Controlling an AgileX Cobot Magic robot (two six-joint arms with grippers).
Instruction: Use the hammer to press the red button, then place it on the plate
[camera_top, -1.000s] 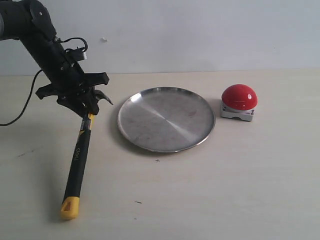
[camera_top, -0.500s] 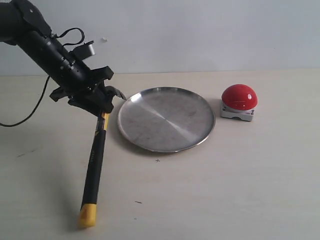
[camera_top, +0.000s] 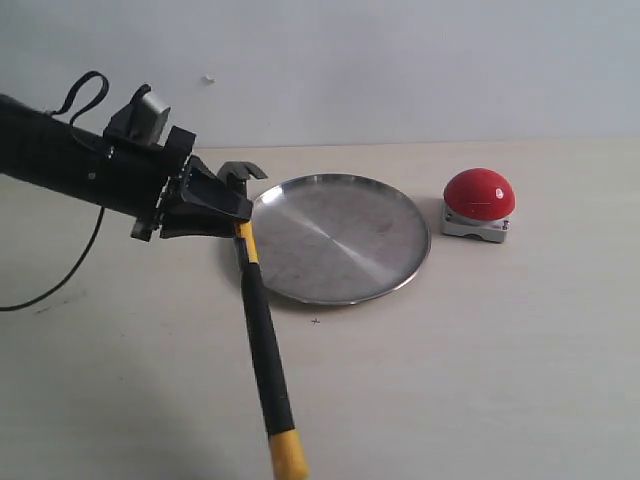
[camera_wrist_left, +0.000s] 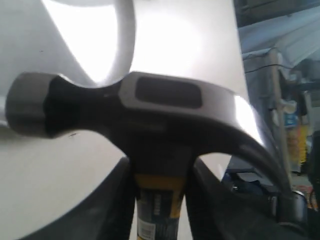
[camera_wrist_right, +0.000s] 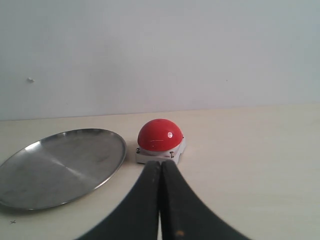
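My left gripper (camera_top: 232, 212) is shut on the hammer (camera_top: 262, 340) just below its dark head (camera_top: 240, 172), holding it in the air by the plate's left rim. The black handle slants down toward the front, its yellow end (camera_top: 290, 458) lowest. In the left wrist view the hammer head (camera_wrist_left: 145, 107) fills the frame and the gripper (camera_wrist_left: 159, 197) clamps the yellow-banded neck. The silver plate (camera_top: 300, 275) lies at mid-table. The red button (camera_top: 479, 194) sits to its right. My right gripper (camera_wrist_right: 161, 167) is shut and holds nothing, well short of the red button (camera_wrist_right: 160, 135), with the plate (camera_wrist_right: 30, 175) beside it.
A black cable (camera_top: 55, 275) trails from the left arm across the table's left side. A pale wall (camera_top: 400, 70) stands behind the table. The right arm does not show in the exterior view.
The left arm has swung higher and rightward, carrying the hammer head to the plate's left rim. The handle has swung from pointing down-left to down-right. The right arm's view has no earlier frame.
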